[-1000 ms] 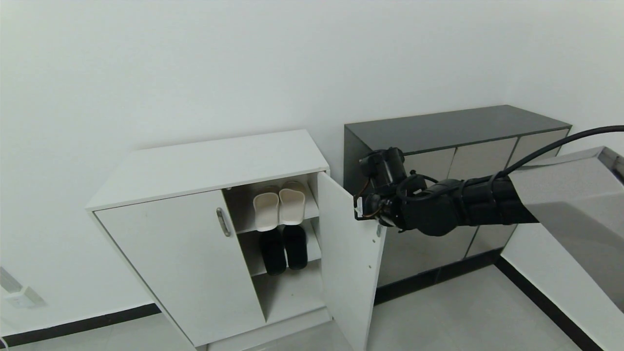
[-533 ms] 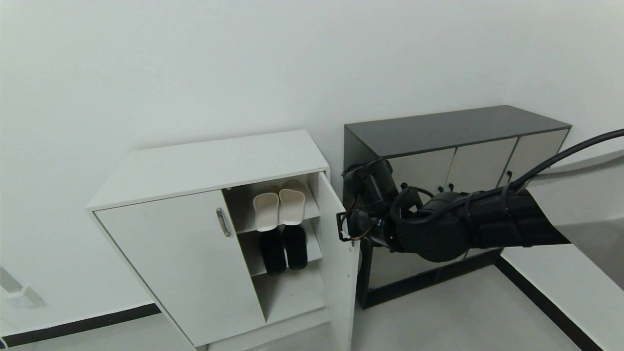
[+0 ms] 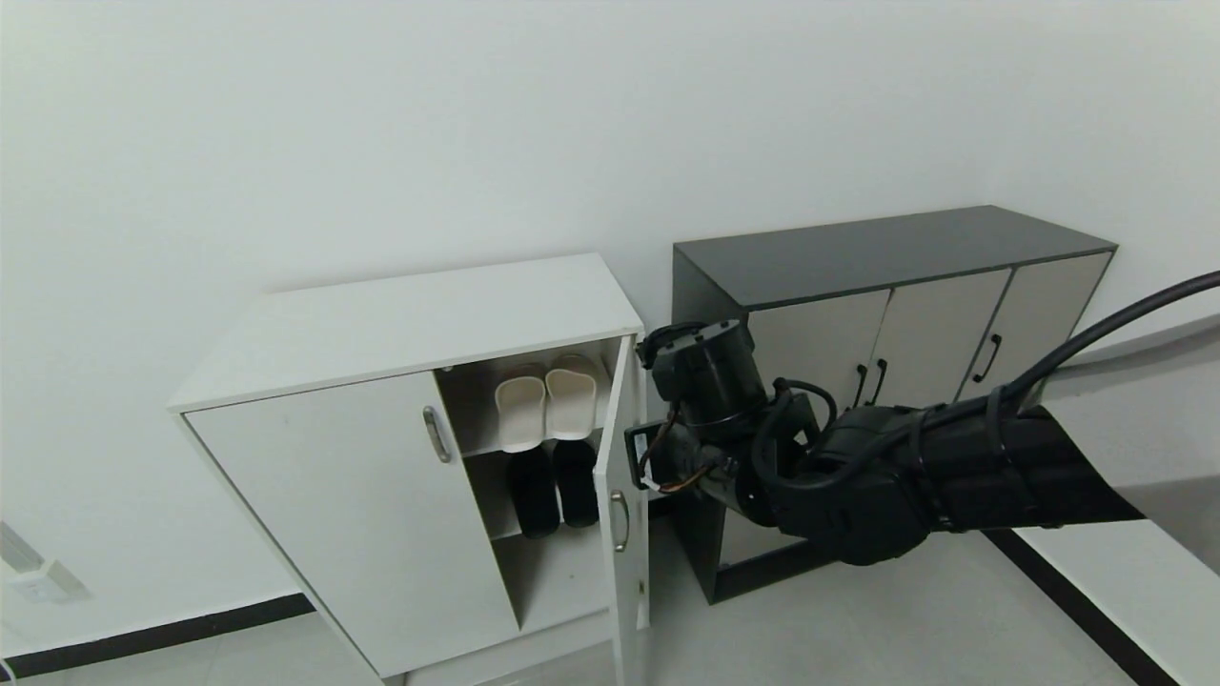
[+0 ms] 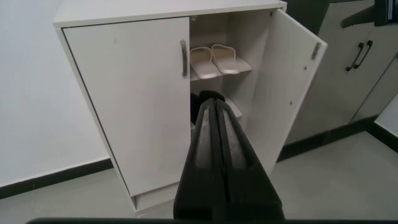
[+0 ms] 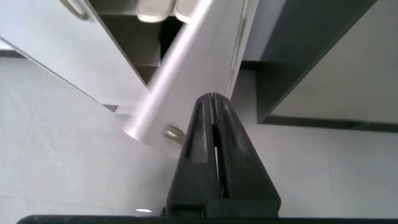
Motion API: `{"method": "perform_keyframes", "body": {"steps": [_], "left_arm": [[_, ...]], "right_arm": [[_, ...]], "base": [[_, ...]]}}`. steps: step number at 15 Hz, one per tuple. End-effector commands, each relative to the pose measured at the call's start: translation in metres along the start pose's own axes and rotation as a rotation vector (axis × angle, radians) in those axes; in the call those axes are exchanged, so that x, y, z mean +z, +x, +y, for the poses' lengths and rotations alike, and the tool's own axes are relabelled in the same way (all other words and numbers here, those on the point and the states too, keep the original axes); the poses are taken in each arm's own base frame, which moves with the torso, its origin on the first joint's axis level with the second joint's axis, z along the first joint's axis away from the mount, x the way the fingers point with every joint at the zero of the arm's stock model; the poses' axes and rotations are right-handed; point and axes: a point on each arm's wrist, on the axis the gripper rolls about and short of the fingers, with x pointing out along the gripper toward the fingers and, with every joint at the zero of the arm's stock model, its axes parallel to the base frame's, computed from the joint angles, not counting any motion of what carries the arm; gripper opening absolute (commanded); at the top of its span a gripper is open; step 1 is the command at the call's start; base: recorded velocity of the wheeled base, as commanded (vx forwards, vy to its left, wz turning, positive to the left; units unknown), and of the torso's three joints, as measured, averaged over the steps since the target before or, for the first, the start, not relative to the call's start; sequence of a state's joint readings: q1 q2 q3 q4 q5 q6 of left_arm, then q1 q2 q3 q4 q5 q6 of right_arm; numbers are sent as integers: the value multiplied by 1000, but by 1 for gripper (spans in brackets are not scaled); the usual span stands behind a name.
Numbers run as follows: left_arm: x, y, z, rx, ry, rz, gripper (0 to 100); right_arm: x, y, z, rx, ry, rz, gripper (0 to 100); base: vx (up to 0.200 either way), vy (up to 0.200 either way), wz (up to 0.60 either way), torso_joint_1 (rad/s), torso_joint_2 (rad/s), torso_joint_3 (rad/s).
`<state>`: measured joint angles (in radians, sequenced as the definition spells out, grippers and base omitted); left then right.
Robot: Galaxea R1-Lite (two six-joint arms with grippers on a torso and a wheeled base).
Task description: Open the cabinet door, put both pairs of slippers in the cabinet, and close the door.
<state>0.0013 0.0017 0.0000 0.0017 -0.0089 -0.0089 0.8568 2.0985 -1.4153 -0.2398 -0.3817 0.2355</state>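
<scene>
We have pushed the cabinet door [image 3: 624,581] partway shut with our closed right claw [image 3: 637,455]. Our left claw [image 4: 213,102] is closed too. White slippers [image 3: 546,405] and black slippers [image 3: 538,491] sit inside, at the door's nine o'clock.

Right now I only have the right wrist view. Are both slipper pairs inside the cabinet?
Observer: Yes. The white slippers sit directly above the black slippers, both inside.
Operator: How far open is the door?
Observer: The right door is ajar, and both pairs show through the gap.
Operator: Left arm clear?
Observer: The left gripper is shut, back from the cabinet, touching nothing.
</scene>
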Motion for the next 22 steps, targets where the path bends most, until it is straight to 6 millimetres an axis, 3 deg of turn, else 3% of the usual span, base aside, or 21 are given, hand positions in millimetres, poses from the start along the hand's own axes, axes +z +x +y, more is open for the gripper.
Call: {"method": "perform_keyframes", "body": {"steps": [1, 4, 10, 12, 14, 18, 22], "left_arm": [[0, 0, 0, 2, 0, 0, 0], [0, 0, 0, 0, 0, 0, 0], [0, 0, 0, 2, 0, 0, 0], [0, 0, 0, 2, -2, 0, 0], [0, 0, 0, 2, -2, 0, 0], [0, 0, 0, 2, -2, 0, 0], [0, 0, 0, 2, 0, 0, 0]], "right_arm": [[-2, -2, -3, -3, -11, -6, 0], [-5, -1, -3, -1, -25, -29, 0], [1, -5, -6, 14, -7, -66, 0], [2, -4, -11, 30, -4, -80, 0], [2, -9, -14, 153, 5, -111, 0], [-1, -9, -22, 149, 0, -120, 0], [-2, -30, -43, 121, -13, -110, 0]], "base": [[0, 0, 0, 0, 0, 0], [0, 0, 0, 0, 0, 0], [0, 0, 600, 5, 2, 4], [0, 0, 0, 0, 0, 0], [0, 0, 0, 0, 0, 0], [0, 0, 0, 0, 0, 0], [0, 0, 0, 0, 0, 0]]}}
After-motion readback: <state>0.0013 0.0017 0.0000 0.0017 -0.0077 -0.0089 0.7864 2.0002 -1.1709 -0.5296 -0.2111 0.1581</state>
